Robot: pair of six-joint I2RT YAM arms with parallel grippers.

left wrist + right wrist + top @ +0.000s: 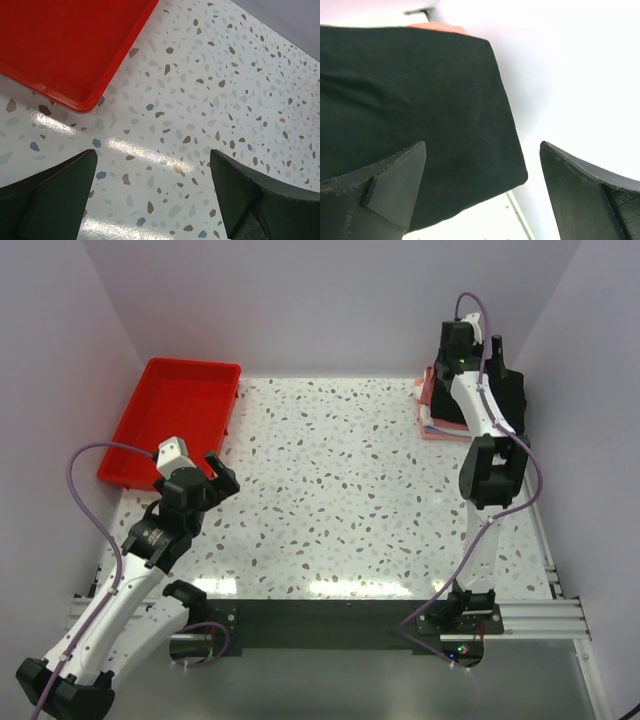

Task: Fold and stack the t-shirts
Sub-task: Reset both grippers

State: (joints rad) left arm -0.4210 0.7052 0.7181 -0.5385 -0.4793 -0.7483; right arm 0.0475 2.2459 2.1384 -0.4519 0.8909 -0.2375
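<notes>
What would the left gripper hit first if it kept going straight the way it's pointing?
Probably the bare speckled table, just beside the corner of the red tray; depth is hard to judge.

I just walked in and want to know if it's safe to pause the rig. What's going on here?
The right gripper hangs open over a folded black t-shirt and holds nothing. That shirt tops a stack of folded shirts at the far right corner of the table. The left gripper is also open and empty, hovering over the table beside the red tray. No unfolded shirt is in view, so the stacking looks about done.
</notes>
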